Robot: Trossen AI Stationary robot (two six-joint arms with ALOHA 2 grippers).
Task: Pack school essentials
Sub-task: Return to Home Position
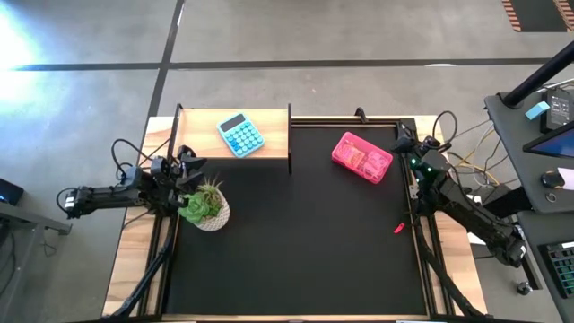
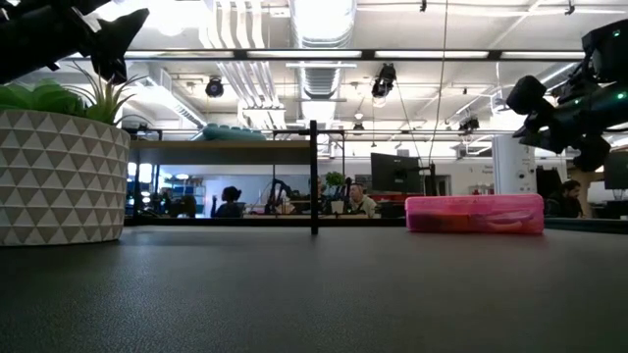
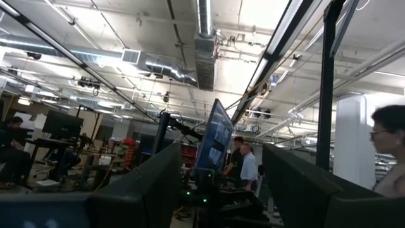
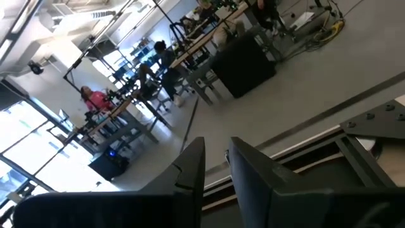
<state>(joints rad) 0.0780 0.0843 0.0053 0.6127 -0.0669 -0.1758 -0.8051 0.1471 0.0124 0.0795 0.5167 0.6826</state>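
Toward the far right of the black mat (image 1: pixel 296 251) lies the pink supply box (image 1: pixel 361 157), set at a slant, its lid down; the low view shows it flat and shut on the bench (image 1: pixel 134 260). What is inside is too blurred to make out. A small red item (image 1: pixel 400 228) lies alone on the mat near its right edge, nearer the front than the box and well apart from it; I cannot tell what it is.

On the bare wood at the far left sits a blue calculator (image 1: pixel 240 135). A green potted plant (image 1: pixel 206 206) in a white patterned pot stands at the mat's left edge.

Just behind the plant, the left gripper (image 1: pixel 190 164) is raised off the bench; its fingers (image 3: pixel 145 190) stand wide apart with nothing between them. The right gripper (image 1: pixel 401 139) is up at the mat's far right corner, just beside the pink box but not touching it; its fingers (image 4: pixel 190 168) are drawn close together, only a thin slit between, holding nothing.

People sit at desks in the room beyond.
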